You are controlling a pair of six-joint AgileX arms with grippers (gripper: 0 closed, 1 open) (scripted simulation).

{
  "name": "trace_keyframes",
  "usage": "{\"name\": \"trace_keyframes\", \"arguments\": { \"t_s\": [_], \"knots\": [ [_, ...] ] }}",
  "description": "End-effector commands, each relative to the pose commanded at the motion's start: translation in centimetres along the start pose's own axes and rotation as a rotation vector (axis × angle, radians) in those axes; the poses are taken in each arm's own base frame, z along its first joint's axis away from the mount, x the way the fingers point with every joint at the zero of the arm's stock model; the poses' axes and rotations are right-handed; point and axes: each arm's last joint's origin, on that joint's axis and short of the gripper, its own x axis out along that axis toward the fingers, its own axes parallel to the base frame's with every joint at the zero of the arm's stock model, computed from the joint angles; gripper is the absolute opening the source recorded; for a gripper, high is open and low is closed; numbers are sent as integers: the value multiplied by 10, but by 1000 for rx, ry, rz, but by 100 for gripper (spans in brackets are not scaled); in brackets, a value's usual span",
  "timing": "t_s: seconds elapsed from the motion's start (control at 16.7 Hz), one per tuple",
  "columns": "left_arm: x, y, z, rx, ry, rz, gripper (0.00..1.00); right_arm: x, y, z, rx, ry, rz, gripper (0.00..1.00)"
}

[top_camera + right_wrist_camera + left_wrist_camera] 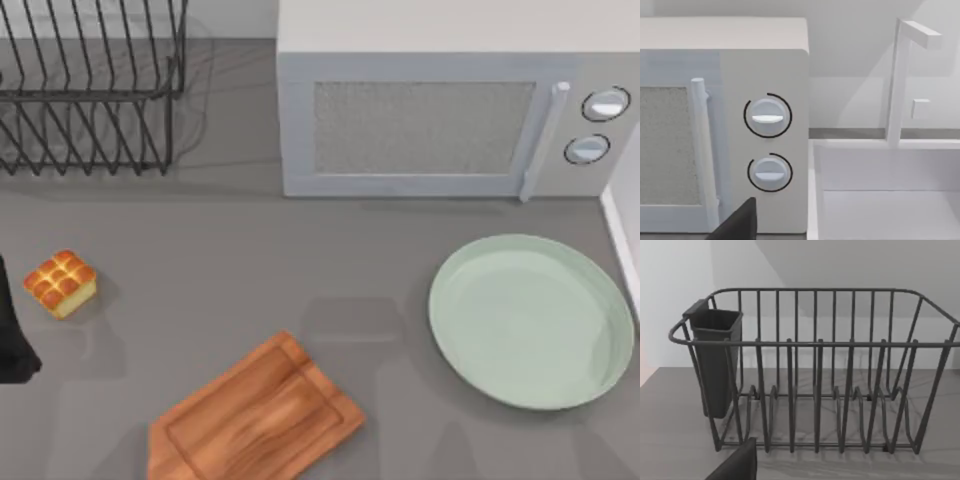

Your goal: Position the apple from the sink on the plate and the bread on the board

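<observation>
Bread [61,283] sits on the grey table, left of the board [255,418] and well apart from it; the plate [532,320] lies bare, right of the board. No apple shows on the counter, though the right wrist view looks toward the sink [890,200] beside the microwave [440,110]. Neither piece looks placed, so I judge the task at its start. Dark left arm [12,340] rests at the table's left edge near the bread; whether either claw is open or holding anything, I cannot tell. Next comes a reach for one of the two.
</observation>
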Motion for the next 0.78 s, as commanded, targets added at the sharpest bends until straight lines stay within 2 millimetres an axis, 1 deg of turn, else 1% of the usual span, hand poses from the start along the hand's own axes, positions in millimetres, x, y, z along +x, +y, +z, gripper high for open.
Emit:
{"name": "trace_keyframes", "arguments": {
  "t_s": [0.54, 0.66, 0.78],
  "knots": [
    [0, 0, 0, 0, 0, 0, 100, 0, 0, 0, 0, 0, 0, 100],
    [0, 0, 0, 0, 0, 0, 100, 0, -1, 5, -5, 22, -5, 100],
    [0, 0, 0, 0, 0, 0, 100, 2, -2, 17, -16, 76, -17, 100]
  ]
}}
